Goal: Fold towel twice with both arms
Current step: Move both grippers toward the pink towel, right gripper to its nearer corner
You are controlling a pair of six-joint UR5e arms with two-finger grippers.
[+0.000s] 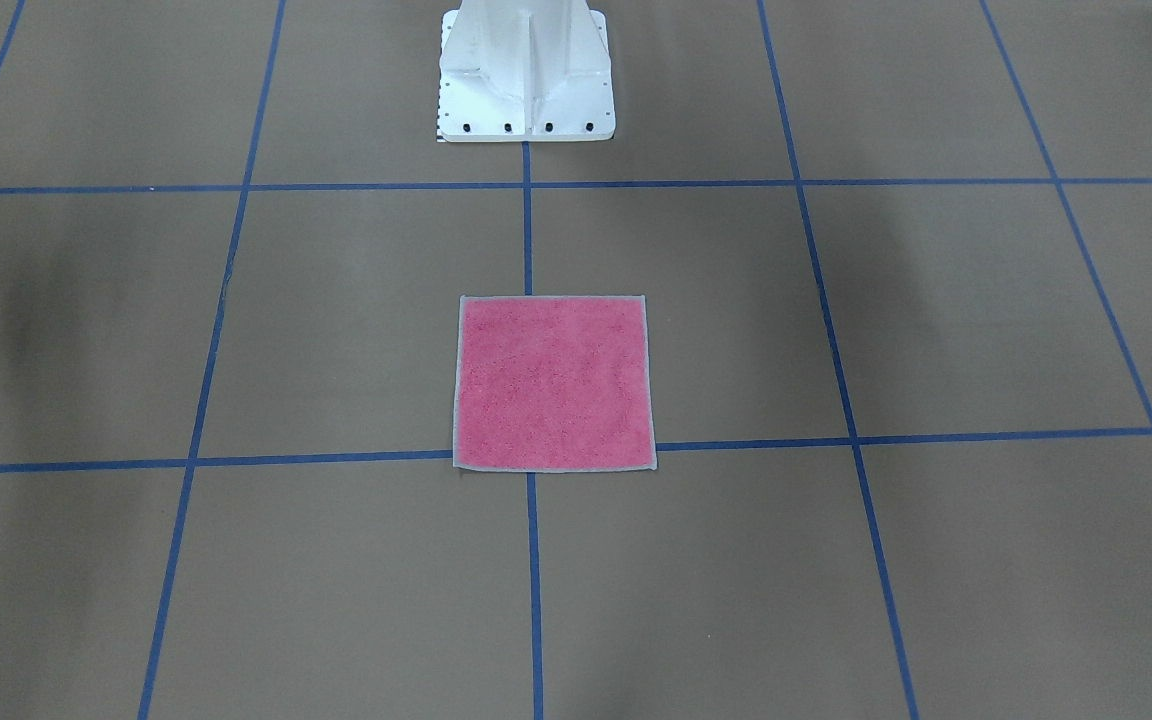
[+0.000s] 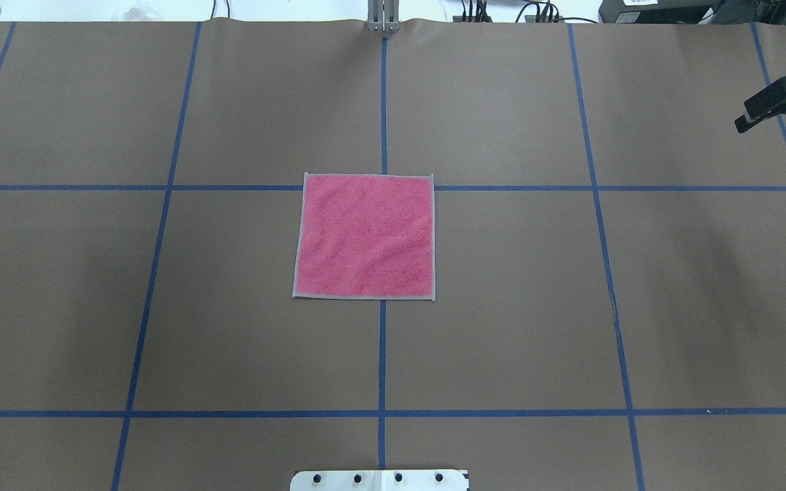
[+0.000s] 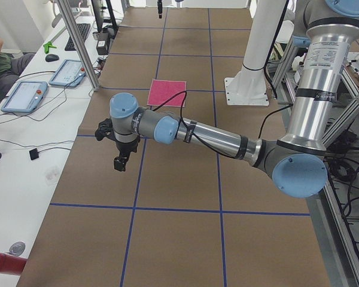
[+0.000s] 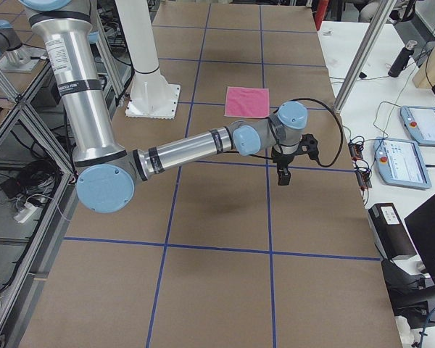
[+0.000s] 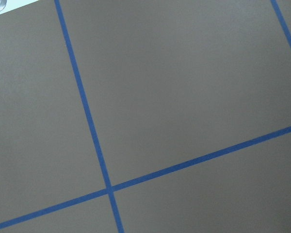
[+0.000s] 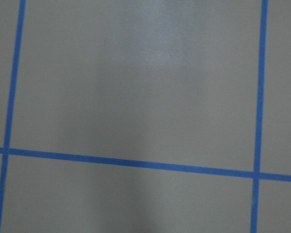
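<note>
The towel (image 1: 553,383) lies flat and unfolded at the table's middle, pink face up with its pale grey hem all round; it also shows in the overhead view (image 2: 364,236). My right gripper (image 2: 763,126) hangs above the table far to the towel's right, its two black fingers apart and empty; it also shows in the exterior right view (image 4: 283,177). My left gripper (image 3: 119,164) shows only in the exterior left view, far to the towel's left above the table, and it is open. Both wrist views show only brown table and blue tape, save for a white surface with a clear round object in the left one's top left corner.
The white pedestal base (image 1: 526,90) stands at the robot's side of the table. A metal post (image 2: 383,17) stands at the far edge. A side table with teach pendants (image 3: 25,95) and cables runs along the operators' side.
</note>
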